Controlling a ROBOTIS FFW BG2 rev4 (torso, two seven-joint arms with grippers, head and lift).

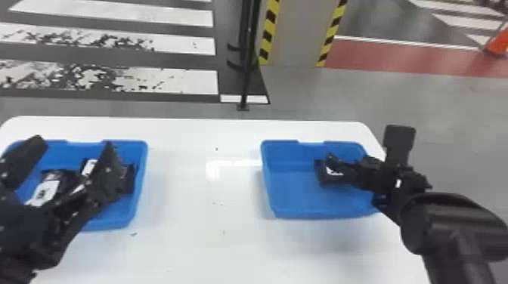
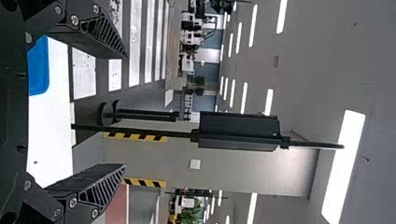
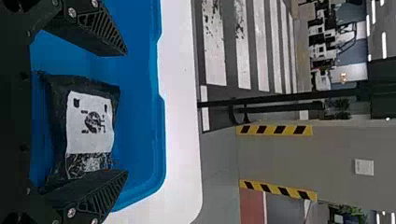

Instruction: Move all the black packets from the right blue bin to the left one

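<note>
You're at the pick: your right end effector (image 3: 126,113) is wide above the black packet (image 3: 88,121) near the tabletop (image 1: 204,245)'s right edge; lower, then close. Your left end effector (image 2: 125,111) is wide.

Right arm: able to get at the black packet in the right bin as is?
Probably yes. The right gripper is open over the right bin, the black packet below its fingers, nothing lying on top. One finger overlaps the packet's end, so it may need a nudge.
</note>
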